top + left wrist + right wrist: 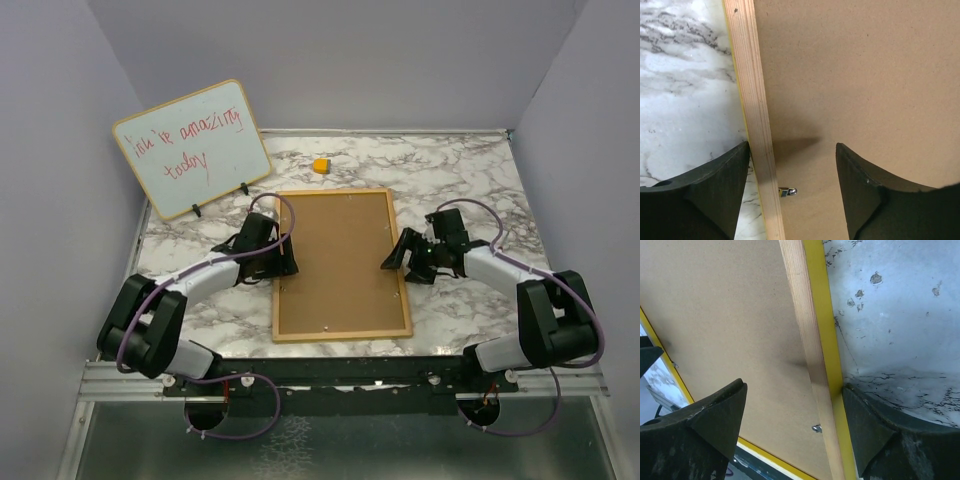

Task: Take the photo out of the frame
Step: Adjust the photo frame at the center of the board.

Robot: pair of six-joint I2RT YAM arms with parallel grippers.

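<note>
The frame (335, 192) lies face down on the marble table (470, 170), its brown backing board (865, 75) facing up. The photo is hidden, presumably under that board. Your left gripper (792, 145) straddles the frame's left rail and your right gripper (794, 385) its right rail, both with jaws apart and clamped on nothing. Treat the frame as light but rigid: its thin wooden rails should take a pinch. The board looks thin and stiff, held by small metal clips (788, 191) at the frame's inner edge, so free those first. The print will likely be flimsy and crease easily; take it by an edge.
</note>
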